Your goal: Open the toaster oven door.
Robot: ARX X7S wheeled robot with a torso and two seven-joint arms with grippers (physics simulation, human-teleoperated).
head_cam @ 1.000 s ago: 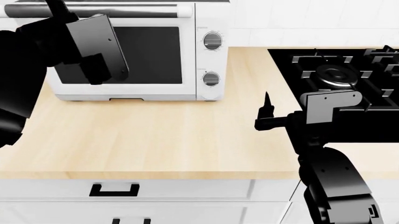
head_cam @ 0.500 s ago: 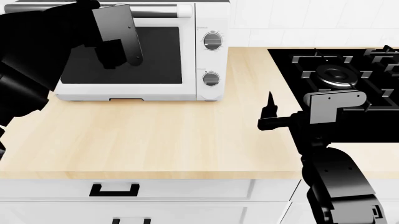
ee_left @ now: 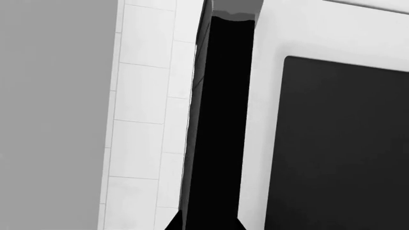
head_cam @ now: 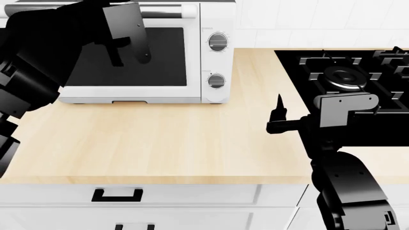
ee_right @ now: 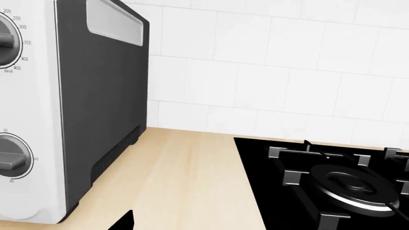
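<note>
The door [head_cam: 131, 52] looks shut, right under your left gripper [head_cam: 115, 48], raised there presumably to reach the handle [head_cam: 169, 9] just above it, though you cannot tell its jaw width; your right gripper [head_cam: 278, 115] idles apart.

The toaster oven [head_cam: 137, 52] stands on the countertop [head_cam: 160, 139] against the tiled wall [ee_right: 275, 72]. Right of the toaster oven, set into the same countertop, lies the hob [head_cam: 345, 76]. Below the toaster oven, under the countertop's front edge, sits a drawer [head_cam: 128, 195].
</note>
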